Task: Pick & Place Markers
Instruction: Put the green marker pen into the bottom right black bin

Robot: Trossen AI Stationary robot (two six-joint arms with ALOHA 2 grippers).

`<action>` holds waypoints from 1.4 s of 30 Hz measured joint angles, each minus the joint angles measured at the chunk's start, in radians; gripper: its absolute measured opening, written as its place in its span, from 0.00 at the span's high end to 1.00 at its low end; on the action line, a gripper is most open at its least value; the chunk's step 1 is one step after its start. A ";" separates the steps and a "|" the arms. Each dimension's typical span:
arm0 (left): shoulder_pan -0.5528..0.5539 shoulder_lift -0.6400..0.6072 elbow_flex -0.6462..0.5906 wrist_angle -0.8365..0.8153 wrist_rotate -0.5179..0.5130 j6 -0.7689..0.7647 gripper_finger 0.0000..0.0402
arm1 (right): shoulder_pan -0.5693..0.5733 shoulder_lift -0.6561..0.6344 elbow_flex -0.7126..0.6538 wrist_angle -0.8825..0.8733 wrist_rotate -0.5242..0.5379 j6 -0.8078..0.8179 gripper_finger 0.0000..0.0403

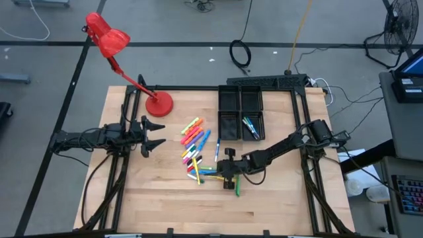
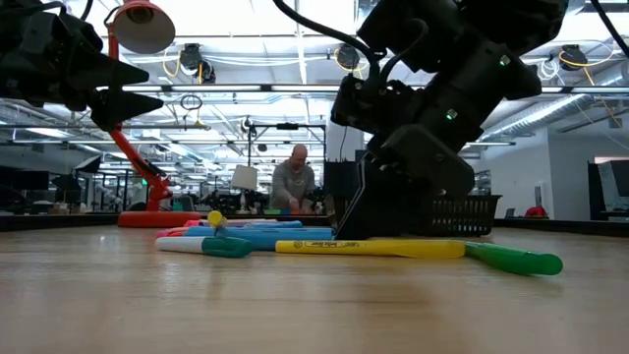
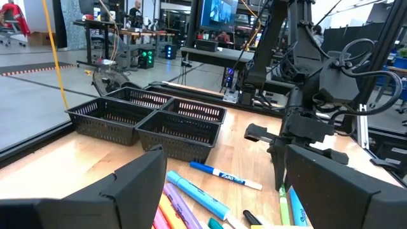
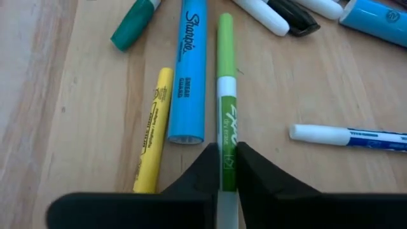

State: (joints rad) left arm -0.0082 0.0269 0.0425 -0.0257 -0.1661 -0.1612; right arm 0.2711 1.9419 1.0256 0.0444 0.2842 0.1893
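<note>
Several markers (image 1: 195,147) in mixed colours lie scattered on the wooden table at its middle. In the low view the nearest are a yellow one (image 2: 369,248) and a green one (image 2: 513,260). My right gripper (image 1: 227,170) is down at the pile's near right end, shut on a green marker (image 4: 225,95). Next to that marker lie a blue Sharpie (image 4: 188,70) and a yellow highlighter (image 4: 152,130). My left gripper (image 1: 153,135) hovers open to the left of the pile; its two fingers stand wide apart in the left wrist view (image 3: 222,191). My right gripper (image 4: 227,175) pinches the green marker on its labelled barrel (image 4: 226,149), between the two fingers (image 4: 203,172). The fingers come from above, slanting down, and close across it. The marker points away from the wrist, level with its neighbours on the wood; it is not lifted.
A black four-compartment tray (image 1: 229,99) stands at the far side, with two or so markers (image 1: 251,127) in its near right compartment. A red desk lamp's base (image 1: 159,104) sits far left. Bare wood stretches along the near edge. A person (image 2: 293,182) sits far off in the room.
</note>
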 joint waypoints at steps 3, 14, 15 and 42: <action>0.000 0.000 0.000 0.000 0.000 0.000 0.19 | 0.000 0.001 -0.001 -0.006 0.001 0.000 0.96; 0.000 0.000 0.000 0.000 0.000 0.000 0.19 | 0.000 -0.057 -0.006 -0.037 0.006 -0.003 0.96; 0.000 0.000 0.000 0.000 0.000 0.000 0.19 | -0.001 -0.069 -0.009 -0.044 0.010 -0.003 0.96; 0.000 0.000 0.000 0.000 0.000 0.000 0.19 | 0.080 -0.395 -0.003 -0.503 0.622 0.527 0.96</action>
State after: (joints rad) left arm -0.0078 0.0269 0.0425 -0.0254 -0.1661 -0.1612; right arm 0.3513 1.5473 1.0222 -0.4586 0.9064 0.7160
